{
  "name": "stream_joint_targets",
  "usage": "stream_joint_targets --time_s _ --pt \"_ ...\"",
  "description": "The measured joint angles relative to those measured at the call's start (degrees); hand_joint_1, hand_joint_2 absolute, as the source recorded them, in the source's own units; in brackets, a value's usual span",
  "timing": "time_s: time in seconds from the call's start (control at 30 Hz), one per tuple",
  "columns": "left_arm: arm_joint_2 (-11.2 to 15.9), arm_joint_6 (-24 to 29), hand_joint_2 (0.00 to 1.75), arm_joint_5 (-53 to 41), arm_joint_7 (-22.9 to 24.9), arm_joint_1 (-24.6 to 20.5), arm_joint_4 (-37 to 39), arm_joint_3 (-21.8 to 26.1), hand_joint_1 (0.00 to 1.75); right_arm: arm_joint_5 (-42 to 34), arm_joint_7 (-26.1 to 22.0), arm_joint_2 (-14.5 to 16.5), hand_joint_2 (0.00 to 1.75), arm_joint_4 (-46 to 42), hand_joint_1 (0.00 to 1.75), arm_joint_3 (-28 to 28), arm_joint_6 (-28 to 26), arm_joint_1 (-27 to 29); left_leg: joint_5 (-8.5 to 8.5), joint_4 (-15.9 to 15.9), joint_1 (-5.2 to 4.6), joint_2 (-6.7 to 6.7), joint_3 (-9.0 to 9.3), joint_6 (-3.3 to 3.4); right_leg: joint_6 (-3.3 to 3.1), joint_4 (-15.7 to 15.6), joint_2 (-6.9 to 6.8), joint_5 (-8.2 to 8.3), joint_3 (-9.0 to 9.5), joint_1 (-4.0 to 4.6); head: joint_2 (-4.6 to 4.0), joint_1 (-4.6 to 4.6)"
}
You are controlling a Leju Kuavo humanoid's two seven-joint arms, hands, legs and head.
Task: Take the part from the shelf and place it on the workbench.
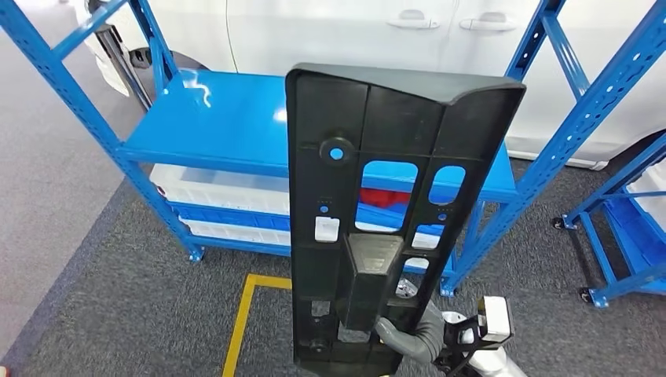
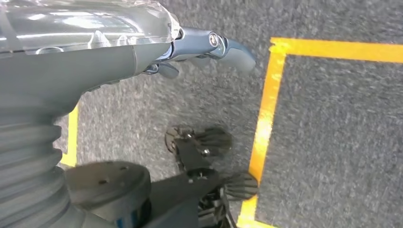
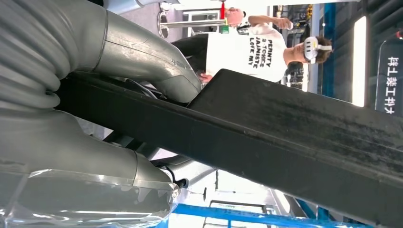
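Held upright before the blue shelf (image 1: 212, 126), the black part (image 1: 377, 212) is grasped near its lower end by the right robot hand (image 1: 412, 334). Nothing is held by the left robot hand (image 2: 209, 47), its fingers loosely apart above the grey floor (image 2: 332, 142).

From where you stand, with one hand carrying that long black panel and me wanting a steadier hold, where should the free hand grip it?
Probably the black panel's bare left long edge, from its left side: the right hand holds only its bottom end, so the tall upright panel is unsupported above. The left hand hangs free.
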Motion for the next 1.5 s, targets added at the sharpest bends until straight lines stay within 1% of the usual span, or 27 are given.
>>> stream_joint_targets --time_s 0.1,0.13,0.17,0.2,0.27,0.33,0.37,0.43,0.5,0.6,0.63,0.7,0.73,0.77,0.83,0.87,0.97,1.03,1.1,1.13,1.17,1.23,1.27,1.3,1.37,1.43,1.5 --pt "-0.01 -0.04 1.75 0.0 -0.11 -0.02 0.01 0.0 0.0 0.1 -0.07 0.15 1.75 0.02 1.75 -0.54 -0.04 0.68 2.27 -0.14 0.13 0.26 -2.46 0.33 0.66 9.74 0.07 -8.47 -2.6 -0.34 0.0 0.0" --pt "-0.02 -0.06 1.75 0.0 -0.14 0.02 0.01 0.01 0.0 0.18 -0.08 0.19 1.75 0.03 1.75 -0.71 -0.07 0.99 2.87 0.06 0.15 0.31 -3.45 0.26 0.91 12.99 0.07 -9.58 -3.08 -0.44 0.0 0.0" --pt "-0.02 -0.08 1.75 0.0 -0.16 0.07 0.02 0.01 0.0 0.33 -0.11 0.2 1.75 0.07 1.75 -0.85 -0.08 1.29 3.46 0.38 0.21 0.35 -4.55 0.12 1.14 14.77 0.06 -9.14 -2.77 -0.56 0.0 0.0" --pt "-0.03 -0.09 1.75 -0.01 -0.17 0.1 0.04 0.01 0.0 0.49 -0.18 0.2 1.75 0.1 1.75 -0.95 -0.05 1.49 3.96 0.82 0.31 0.39 -5.66 -0.06 1.34 14.62 0.05 -7.66 -1.6 -0.69 0.0 0.0" --pt "-0.08 -0.09 1.75 -0.08 -0.16 0.11 0.07 0.0 0.0 0.87 -0.4 0.2 1.75 0.15 1.75 -1.08 0.14 1.59 4.75 2.13 0.5 0.43 -7.9 -0.65 1.74 8.36 -0.04 -5.33 3.71 -1.05 0.0 0.0" --pt "-0.14 -0.08 1.75 -0.18 -0.15 0.1 0.08 0.0 0.0 1.07 -0.66 0.2 1.75 0.17 1.75 -1.26 0.4 1.63 5.3 3.38 0.5 0.42 -9.28 -1.32 1.33 1.3 0.06 -6.35 8.45 -0.93 0.0 -0.01" --pt "-0.16 -0.08 1.75 -0.21 -0.15 0.1 0.09 0.0 0.0 1.08 -0.77 0.2 1.75 0.19 1.75 -1.35 0.51 1.65 5.66 3.66 0.44 0.42 -9.58 -1.66 0.91 -0.26 0.16 -7.18 9.31 -0.74 0.0 -0.02" --pt "-0.2 -0.06 1.75 -0.24 -0.13 0.17 0.09 0.01 0.0 1.09 -0.92 0.2 1.75 0.24 1.75 -1.45 0.71 1.74 6.34 3.73 0.53 0.35 -9.82 -2.42 -0.22 -0.55 0.16 -6.71 8.88 -0.56 0.0 -0.01" --pt "-0.19 -0.02 1.75 -0.32 -0.07 0.28 0.09 0.02 0.0 1.08 -0.97 0.07 1.75 0.28 1.75 -1.49 0.94 1.71 4.11 5.33 0.76 0.22 -10.74 -3.13 -1.2 -0.64 -0.03 -5.5 7.76 -0.66 0.0 -0.01" --pt "-0.19 0.09 1.75 -0.41 -0.02 0.3 0.09 0.02 0.0 1.05 -0.97 -0.08 1.75 0.36 1.75 -1.55 1.24 1.67 -4.19 14.55 0.96 0.12 -13.26 -3.87 -1.83 -0.65 -0.18 -3.42 5.31 -0.64 0.0 -0.02" --pt "-0.2 0.14 1.75 -0.42 -0.02 0.29 0.09 0.02 0.0 1.05 -0.97 -0.08 1.75 0.43 1.75 -1.57 1.35 1.64 -5.51 17.77 0.97 0.12 -13.66 -3.98 -1.81 -0.61 -0.2 -2.74 4.4 -0.58 0.0 -0.02" --pt "-0.22 0.31 1.75 -0.39 -0.02 0.28 0.09 0.02 0.0 1.04 -0.97 -0.08 1.75 0.73 1.75 -1.59 1.6 1.5 -4.22 19.76 0.97 0.11 -12.13 -3.9 -1.66 -0.54 -0.2 -1.38 2.58 -0.48 0.0 -0.02" --pt "-0.23 0.41 1.75 -0.38 -0.02 0.27 0.09 0.02 0.0 1.02 -0.97 -0.08 1.75 0.9 1.75 -1.62 1.71 1.37 -2.53 17.79 0.96 0.09 -9.92 -3.69 -1.54 -0.53 -0.19 -0.75 1.78 -0.44 0.0 -0.02" --pt "-0.22 0.53 1.75 -0.37 -0.02 0.23 0.09 0.03 0.0 0.99 -0.97 -0.08 1.75 1.02 1.75 -1.64 1.81 1.22 -1.32 14.24 0.94 -0.01 -6.95 -3.36 -1.39 -0.52 -0.17 -0.16 1.15 -0.43 0.0 -0.02" --pt "-0.21 0.79 1.75 -0.37 -0.01 0.12 0.1 0.03 0.0 0.89 -0.97 -0.09 1.75 1.14 1.75 -1.75 1.94 0.89 -1.68 5.72 0.69 -0.28 -1.02 -2.62 -0.84 -0.69 -0.15 0.97 0.45 -0.32 0.0 -0.02" --pt "-0.21 0.9 1.75 -0.37 -0.01 0.11 0.1 0.03 0.0 0.84 -0.97 -0.09 1.75 1.17 1.75 -1.8 1.97 0.7 -2.23 3.04 0.55 -0.41 0.55 -2.31 -0.5 -0.91 -0.17 1.56 0.39 -0.35 0.0 -0.01" --pt "-0.24 1.43 1.75 -0.45 -0.11 0.29 0.12 0.04 0.0 0.69 -0.84 -0.08 1.75 1.41 1.75 -1.86 1.99 0.18 -1.22 0.9 0.56 -0.32 0.45 -1.3 0.62 -1.53 -0.1 2.53 0.04 -0.4 0.0 -0.01" --pt "-0.31 1.91 1.75 -0.57 -0.44 0.34 0.13 0.04 0.0 0.58 -0.65 0.04 1.75 1.61 1.75 -1.89 2.0 0.01 0.2 0.43 0.71 -0.06 -0.59 -0.34 0.96 1.31 -0.01 -0.95 -1.26 -0.37 0.0 -0.01" --pt "-0.34 2.13 1.75 -0.61 -0.71 0.39 0.14 0.04 0.0 0.52 -0.51 0.27 1.75 1.82 1.75 -1.9 2.0 -0.06 1.34 0.55 0.38 0.06 -2.18 0.22 0.99 8.66 0.02 -6.77 -3.22 -0.45 0.0 0.0" --pt "-0.34 2.23 1.75 -0.61 -0.74 0.46 0.14 0.04 0.0 0.51 -0.45 0.36 1.75 1.93 1.75 -1.91 1.99 -0.06 1.84 0.62 0.21 0.08 -3.03 0.3 1.02 12.37 0.02 -8.37 -3.93 -0.45 0.0 0.0" --pt "-0.34 2.36 1.75 -0.58 -0.78 0.53 0.14 0.04 0.0 0.51 -0.39 0.4 1.75 2.04 1.75 -1.91 1.99 -0.02 2.33 0.71 0.05 0.09 -3.88 0.36 1.0 15.07 0.02 -8.58 -4.11 -0.42 0.0 0.0" --pt "-0.34 2.68 1.75 -0.51 -0.95 0.68 0.14 0.04 0.0 0.52 -0.28 0.42 1.75 2.14 1.75 -1.91 1.98 0.12 3.16 0.98 -0.19 0.1 -5.3 0.34 0.66 14.56 0.02 -5.34 -1.87 -0.26 0.0 0.0" --pt "-0.38 2.8 1.75 -0.48 -1.09 0.75 0.14 0.04 0.0 0.57 -0.24 0.42 1.75 2.15 1.75 -1.91 1.95 0.2 3.5 1.16 -0.3 0.11 -5.81 0.3 0.22 11.34 0.0 -3.61 0.72 -0.07 0.0 0.0" --pt "-0.46 2.89 1.75 -0.46 -1.24 0.83 0.15 0.04 0.0 0.67 -0.22 0.43 1.75 2.14 1.75 -1.91 1.9 0.21 3.79 1.32 -0.4 0.12 -6.21 0.19 -0.38 7.21 -0.07 -3.17 3.71 0.16 0.0 0.0" --pt "-0.66 3.05 1.75 -0.5 -1.46 0.89 0.17 0.04 0.0 0.99 -0.2 0.47 1.75 2.11 1.75 -1.9 1.72 -0.01 4.35 1.59 -0.47 0.18 -6.67 -0.21 -1.14 -0.33 -0.29 -4.4 8.61 0.57 0.0 0.0" --pt "-0.74 3.23 1.75 -0.58 -1.58 0.88 0.18 0.04 0.0 1.19 -0.15 0.51 1.75 2.1 1.75 -1.89 1.43 -0.42 4.95 1.62 -0.4 0.29 -6.91 -0.79 -1.21 -3.25 -0.43 -5.37 9.93 0.76 0.0 0.0" --pt "-0.71 3.33 1.75 -0.66 -1.8 0.92 0.18 0.04 0.0 1.48 -0.27 0.51 1.75 2.04 1.75 -1.88 0.98 -0.25 4.39 2.33 -0.37 0.19 -7.47 -1.44 -1.35 -4.27 -0.72 -4.78 9.95 0.4 0.0 0.0"
